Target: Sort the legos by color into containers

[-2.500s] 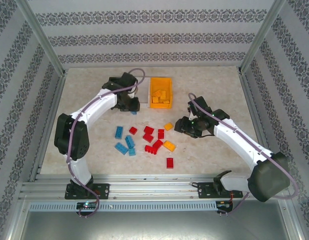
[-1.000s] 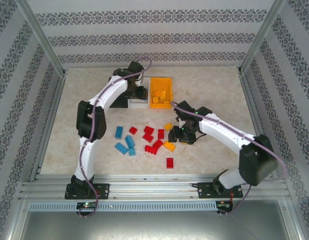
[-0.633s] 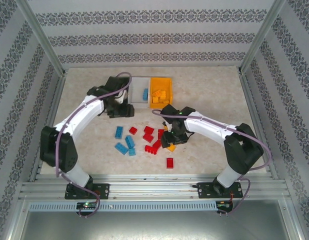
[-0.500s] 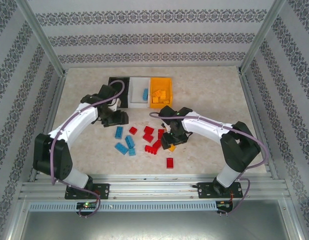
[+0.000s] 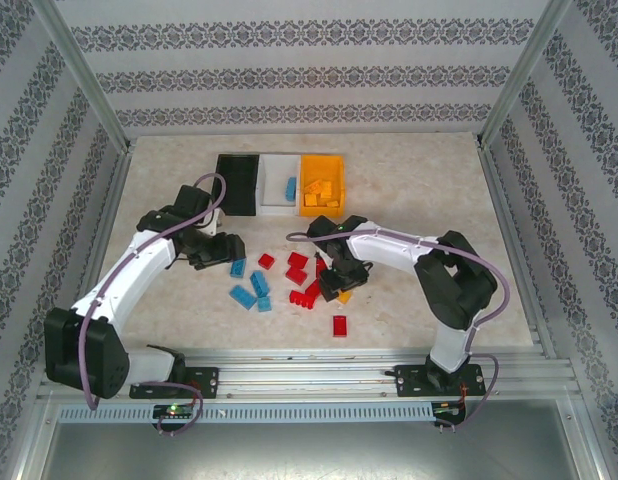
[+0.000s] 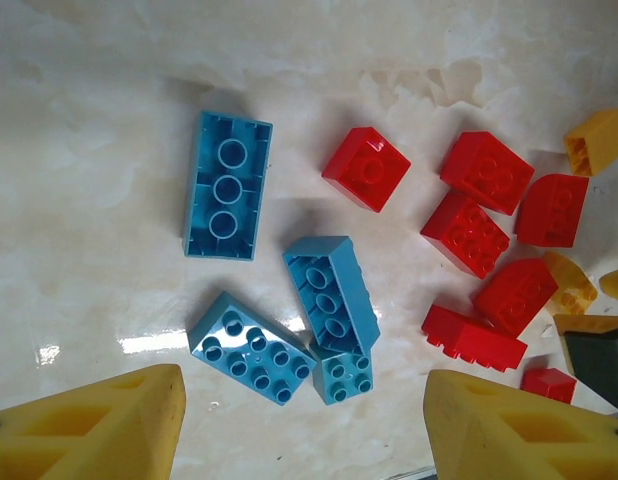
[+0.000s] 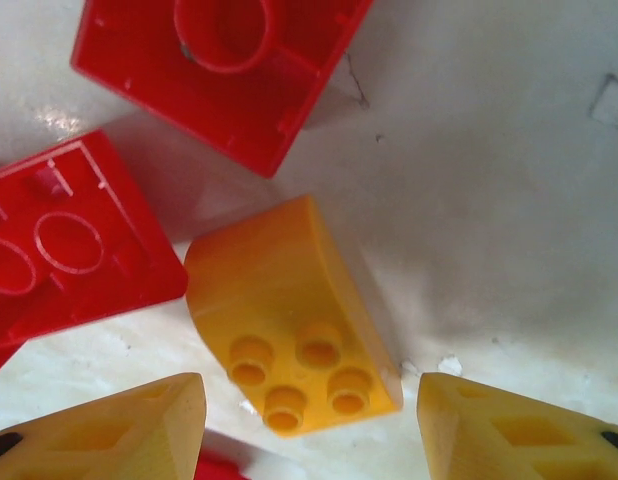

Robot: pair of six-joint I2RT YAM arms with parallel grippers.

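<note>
Right end effector (image 7: 309, 405), fingers apart, straddles an orange lego (image 7: 289, 310) lying on the desk (image 5: 419, 180) beside red legos (image 7: 214, 70), probably lined up for the orange bin (image 5: 324, 159), while left end effector (image 6: 304, 405), also apart, hovers over blue legos (image 6: 329, 300).

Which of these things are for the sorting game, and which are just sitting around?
For the job: red legos, blue legos, orange legos, black bin, white bin, orange bin.
Just there: table, patterned walls, metal rail.
</note>
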